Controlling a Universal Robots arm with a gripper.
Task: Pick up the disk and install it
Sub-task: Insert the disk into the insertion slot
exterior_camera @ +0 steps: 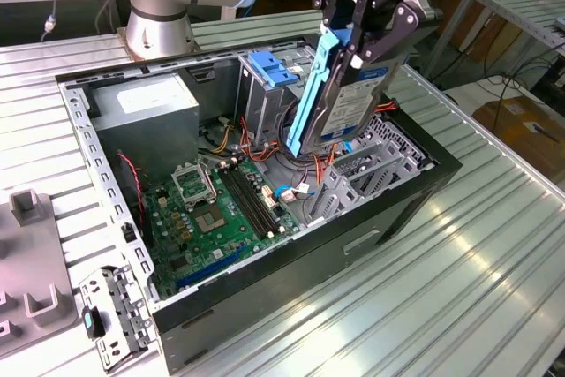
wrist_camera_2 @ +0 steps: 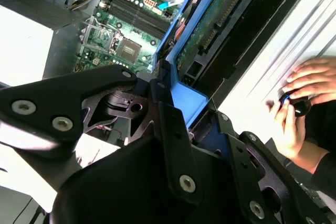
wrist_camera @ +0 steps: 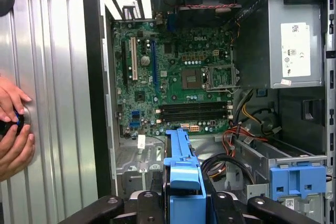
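My gripper (exterior_camera: 366,41) is shut on the disk (exterior_camera: 353,103), a dark grey drive with a white and blue label and blue side rails. The disk hangs tilted, nearly on edge, above the middle of the open computer case (exterior_camera: 265,302), beside the metal cage with a blue tab (exterior_camera: 269,68). In the second wrist view the disk (wrist_camera_2: 210,19) shows its green circuit board and a blue rail between the black fingers (wrist_camera_2: 173,129). In the first wrist view the disk's blue rail (wrist_camera: 184,177) sticks out from the gripper (wrist_camera: 184,205) over the motherboard (wrist_camera: 178,77).
A large grey box with a white sticker (exterior_camera: 146,103) fills the case's back corner. Orange and black cables (exterior_camera: 265,143) lie under the disk. A person's hands (wrist_camera: 13,124) rest on the ribbed table beside the case. Grey fixtures (exterior_camera: 26,262) and a metal bracket (exterior_camera: 110,315) sit at the exterior view's left.
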